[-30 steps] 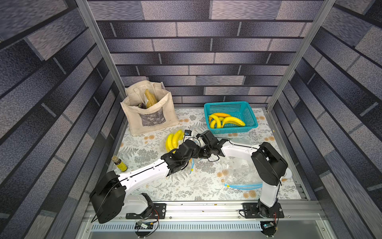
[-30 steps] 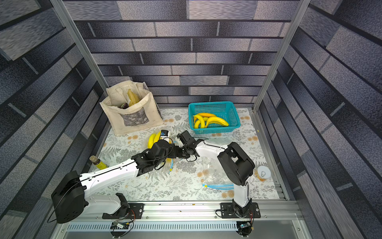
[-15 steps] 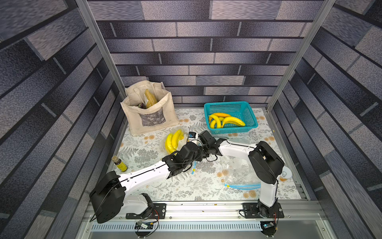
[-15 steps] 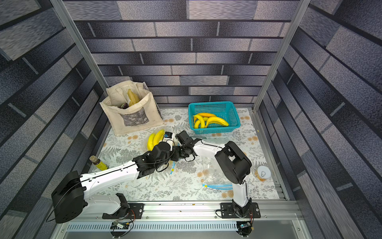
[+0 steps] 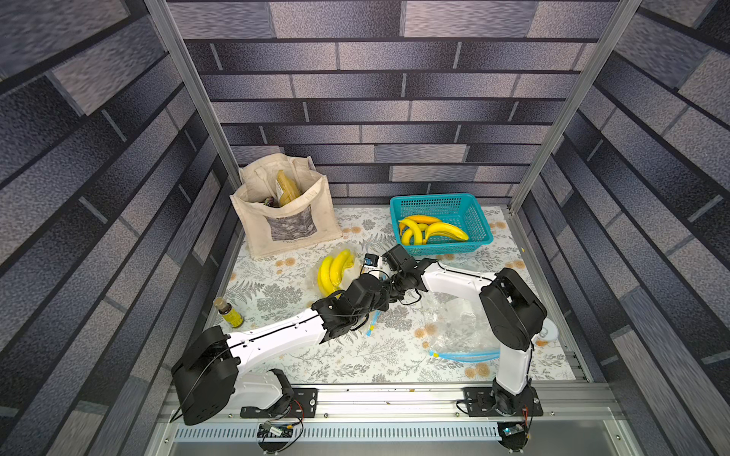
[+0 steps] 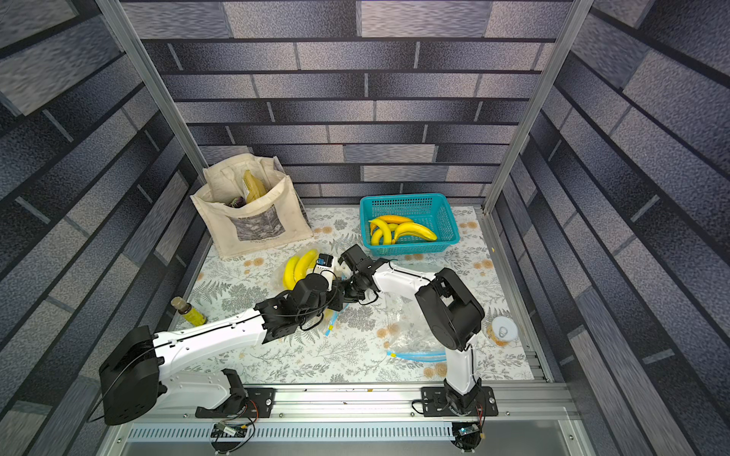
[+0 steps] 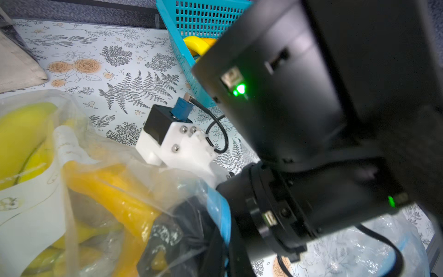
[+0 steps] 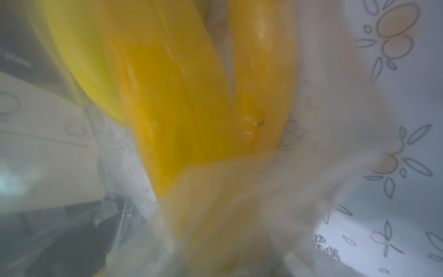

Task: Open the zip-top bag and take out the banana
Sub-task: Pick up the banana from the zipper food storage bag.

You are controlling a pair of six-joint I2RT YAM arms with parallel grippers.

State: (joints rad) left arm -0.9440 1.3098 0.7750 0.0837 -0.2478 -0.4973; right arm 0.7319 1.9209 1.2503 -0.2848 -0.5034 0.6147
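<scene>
Floral cloth covers the tabletop inside dark brick-patterned walls. Near the middle of both top views you see the zip-top bag lying flat with the banana bunch inside it, just left of where the two arms meet. Those views hide both sets of jaws under the wrists.

Your left wrist camera fills that in. The left gripper is pinched together on the bag's mouth, with clear plastic and the blue zip strip bunched over it. The right gripper reaches into that mouth. You cannot tell whether its jaws are apart or clamped, since the right wrist camera gives only a blurred close-up of yellow and orange fruit through plastic.

At upper right sits a teal basket holding more bananas, and at upper left a tote bag. A small bottle stands at the cloth's left edge, and an empty clear bag lies at lower right. A round can lid shows whole in a top view; elsewhere the right arm covers part of the lid.
</scene>
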